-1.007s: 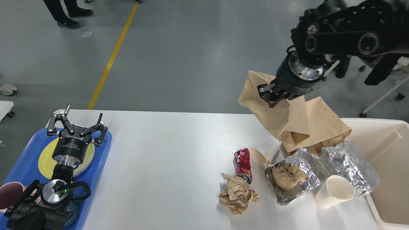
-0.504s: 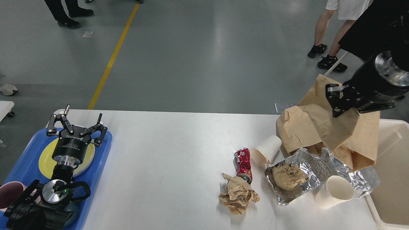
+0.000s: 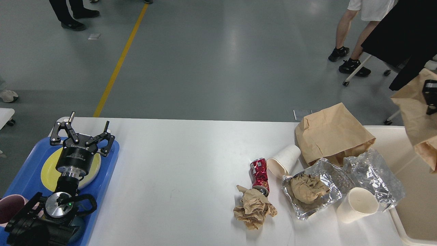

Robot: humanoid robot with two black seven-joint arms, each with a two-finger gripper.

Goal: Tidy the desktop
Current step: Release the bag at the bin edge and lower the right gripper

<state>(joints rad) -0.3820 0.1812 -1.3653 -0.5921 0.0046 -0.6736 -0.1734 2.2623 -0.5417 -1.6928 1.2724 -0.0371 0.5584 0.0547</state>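
Note:
The white desktop (image 3: 177,153) carries litter at its right end: a brown paper bag (image 3: 333,133), a crushed red can (image 3: 260,174), a ball of crumpled brown paper (image 3: 254,208), a paper cup on its side (image 3: 285,160), a second paper cup (image 3: 358,205) and a foil tray (image 3: 327,200) with crumpled paper in it. My right gripper (image 3: 430,97) is mostly cut off at the right edge and shut on another brown paper bag (image 3: 418,119), held in the air above the cream bin (image 3: 413,191). My left gripper (image 3: 89,119) is open and empty over the blue tray (image 3: 27,177).
The blue tray at the left holds a yellow plate (image 3: 47,171) and a pink cup (image 3: 8,208). Loose crumpled foil (image 3: 374,177) lies by the bin's rim. People's legs and a wheeled chair base stand on the floor beyond the table.
My right gripper has carried its paper bag from above the litter to the right, out over the bin. The second bag and the tipped cup are now uncovered. The left arm has not moved.

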